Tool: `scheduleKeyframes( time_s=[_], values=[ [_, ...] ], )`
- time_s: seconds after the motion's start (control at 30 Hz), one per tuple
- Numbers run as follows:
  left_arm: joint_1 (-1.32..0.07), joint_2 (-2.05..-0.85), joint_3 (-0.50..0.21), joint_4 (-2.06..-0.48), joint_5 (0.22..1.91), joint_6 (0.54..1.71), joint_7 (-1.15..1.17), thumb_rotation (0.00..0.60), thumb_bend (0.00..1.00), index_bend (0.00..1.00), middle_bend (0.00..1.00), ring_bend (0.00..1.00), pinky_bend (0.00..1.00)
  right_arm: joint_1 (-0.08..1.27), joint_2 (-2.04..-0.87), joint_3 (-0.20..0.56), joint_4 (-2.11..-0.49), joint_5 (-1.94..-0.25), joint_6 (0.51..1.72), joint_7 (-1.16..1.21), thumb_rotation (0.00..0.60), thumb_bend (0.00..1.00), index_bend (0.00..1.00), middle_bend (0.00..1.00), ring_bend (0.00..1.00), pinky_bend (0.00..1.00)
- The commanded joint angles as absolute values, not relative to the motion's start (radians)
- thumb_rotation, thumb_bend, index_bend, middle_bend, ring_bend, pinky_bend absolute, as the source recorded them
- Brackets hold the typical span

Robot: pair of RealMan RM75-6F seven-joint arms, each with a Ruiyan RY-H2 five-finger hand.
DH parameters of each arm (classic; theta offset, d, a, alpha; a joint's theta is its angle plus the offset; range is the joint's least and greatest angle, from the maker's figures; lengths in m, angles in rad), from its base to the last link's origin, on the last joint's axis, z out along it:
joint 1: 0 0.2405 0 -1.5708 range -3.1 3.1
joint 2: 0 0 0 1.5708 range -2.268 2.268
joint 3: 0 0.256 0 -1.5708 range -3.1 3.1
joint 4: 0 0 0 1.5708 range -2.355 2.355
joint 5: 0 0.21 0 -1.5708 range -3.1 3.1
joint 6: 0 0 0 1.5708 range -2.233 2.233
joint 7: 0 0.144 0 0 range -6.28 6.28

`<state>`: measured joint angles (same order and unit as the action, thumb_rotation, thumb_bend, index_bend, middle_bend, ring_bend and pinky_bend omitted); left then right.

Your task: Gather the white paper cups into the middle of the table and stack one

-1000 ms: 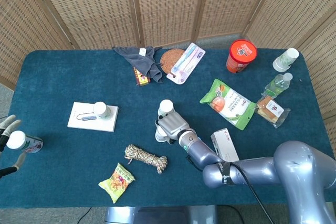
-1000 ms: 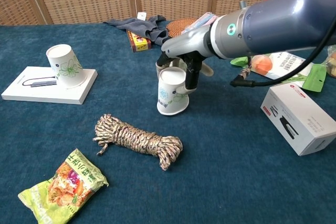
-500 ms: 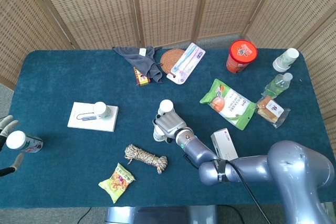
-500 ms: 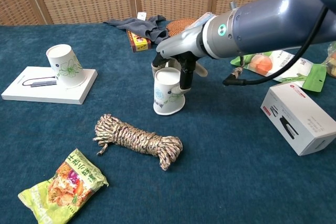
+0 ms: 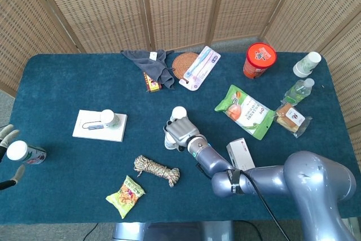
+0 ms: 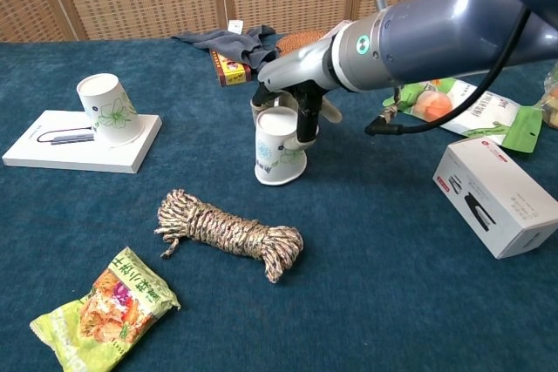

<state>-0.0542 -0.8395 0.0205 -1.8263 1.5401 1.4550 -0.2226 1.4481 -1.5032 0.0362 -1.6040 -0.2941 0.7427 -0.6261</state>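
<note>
My right hand (image 6: 302, 109) grips an upside-down white paper cup (image 6: 279, 152) by its base near the table's middle, its rim at the cloth and slightly tilted. A second cup (image 5: 179, 113) stands just behind it, partly hidden by the hand in the chest view. A third cup (image 6: 109, 108) stands upside down on a white board (image 6: 52, 154) at the left. A fourth cup (image 5: 307, 64) stands at the far right corner. My left hand (image 5: 7, 138) shows at the left edge with fingers spread beside a white-topped cup-like object (image 5: 25, 153); whether it holds it is unclear.
A coiled rope (image 6: 228, 233) and a green snack bag (image 6: 105, 307) lie in front of the held cup. A white box (image 6: 497, 198) sits to the right. A red can (image 5: 259, 59), food packets and a grey cloth (image 5: 152, 63) line the back.
My right hand has carried the upside-down cup a little to the left and back, closer to the second cup. The left hand has barely moved.
</note>
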Motion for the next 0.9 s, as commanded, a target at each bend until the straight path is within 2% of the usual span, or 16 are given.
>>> scheduleKeyframes(
  time_s=[0.03,0.33,0.9],
  values=[
    [-0.054,-0.84,0.021,-1.826,1.541,1.456,-0.222,0.6,0.46,0.0,0.0,0.0,0.0,1.45,-1.501,0.033,-1.607,-0.292,0.746,-0.628,0.6,0.5,0.27,0.2,0.16,0.67],
    [-0.053,-0.84,0.023,-1.828,1.548,1.458,-0.219,0.6,0.46,0.0,0.0,0.0,0.0,1.45,-1.492,0.028,-1.629,-0.298,0.763,-0.627,0.6,0.49,0.18,0.17,0.14,0.62],
    [-0.052,-0.844,0.032,-1.829,1.588,1.47,-0.22,0.6,0.47,0.0,0.0,0.0,0.0,1.434,-1.424,0.021,-1.764,-0.306,0.853,-0.643,0.6,0.49,0.17,0.17,0.14,0.6]
  ],
)
